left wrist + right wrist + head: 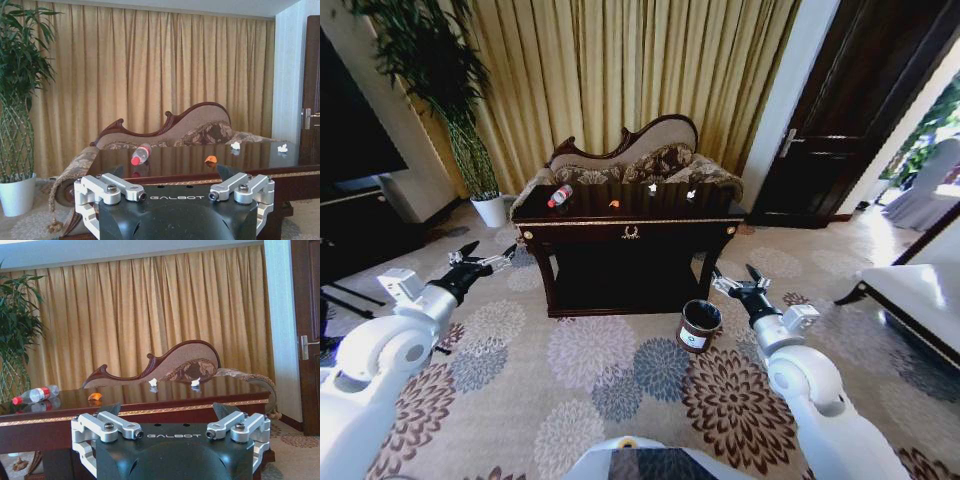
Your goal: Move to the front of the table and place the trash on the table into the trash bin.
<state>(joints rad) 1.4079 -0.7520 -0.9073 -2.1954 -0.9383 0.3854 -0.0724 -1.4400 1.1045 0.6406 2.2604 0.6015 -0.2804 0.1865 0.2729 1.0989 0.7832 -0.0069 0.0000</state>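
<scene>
One dark glossy table [626,232] stands ahead of the robot, with a gold ornament centred on its front. On its top lie four pieces of trash: one clear plastic bottle [559,196] with a red cap, lying on its side toward the table's left end; one small orange scrap [614,204] near the middle of the top; and two white wrapper bits [652,187] toward the table's right end, one nearer the sofa-side edge and one closer to the right corner (they lie apart from each other). One round dark trash bin [699,325] sits upright on the carpet just in front of the table's right front leg, its black inside showing. One carved-back sofa [625,160] stands right behind the table, and one potted plant [488,208] stands on the floor off the table's left end.

Both arms are raised forward, one on each side of the table's front and short of it. The left gripper [493,258] hovers off the table's left front corner, jaws apart and holding nothing. The right gripper [732,278] hovers near the table's right front leg, above and just beside the trash bin, jaws likewise apart and empty. In both wrist views the table top sits beyond the spread fingers
</scene>
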